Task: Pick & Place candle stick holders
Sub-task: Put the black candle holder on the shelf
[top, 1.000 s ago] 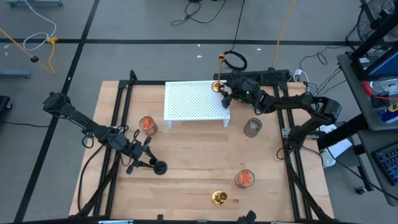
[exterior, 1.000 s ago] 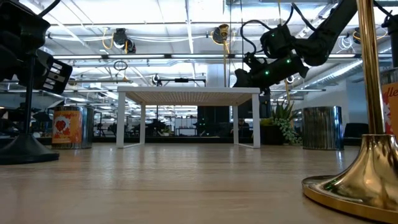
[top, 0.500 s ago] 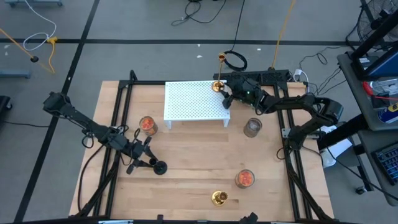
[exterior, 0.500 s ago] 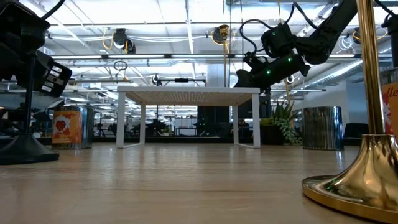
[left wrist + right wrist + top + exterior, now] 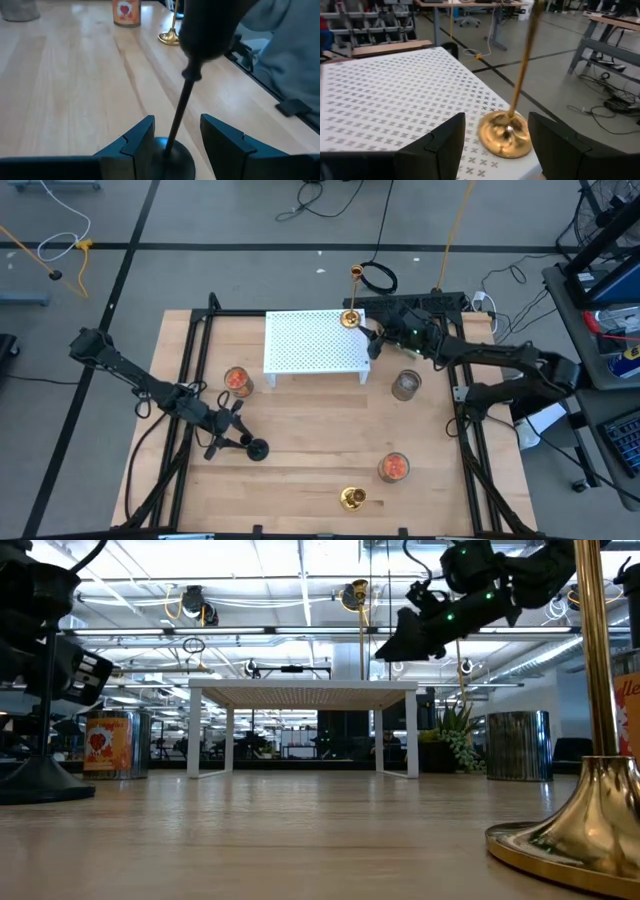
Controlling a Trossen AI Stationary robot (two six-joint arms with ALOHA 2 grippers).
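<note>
A gold candlestick (image 5: 351,318) stands with its round base on the far right corner of the white perforated stand (image 5: 310,345). My right gripper (image 5: 373,340) hovers open just right of it. In the right wrist view the base (image 5: 503,134) lies ahead between the fingers (image 5: 495,131), apart from them. A black candlestick (image 5: 256,448) stands on the table at the near left. My left gripper (image 5: 176,136) is open with a finger on either side of its stem. A second gold candlestick (image 5: 352,498) stands at the near edge. My left gripper's fingers (image 5: 142,142) stand on both sides of the black candlestick's stem, well above its base (image 5: 175,159), which rests on the table. I cannot tell whether they touch it.
Two jars with orange contents (image 5: 237,380) (image 5: 394,467) and a grey glass jar (image 5: 405,385) stand on the wooden table. The second gold candlestick also shows large and close in the low view (image 5: 590,810). Black frame rails run along the table's left and right sides.
My right gripper has risen and drawn back a little toward the table's right edge, away from the gold candlestick. The candlestick stays upright on the stand's corner.
</note>
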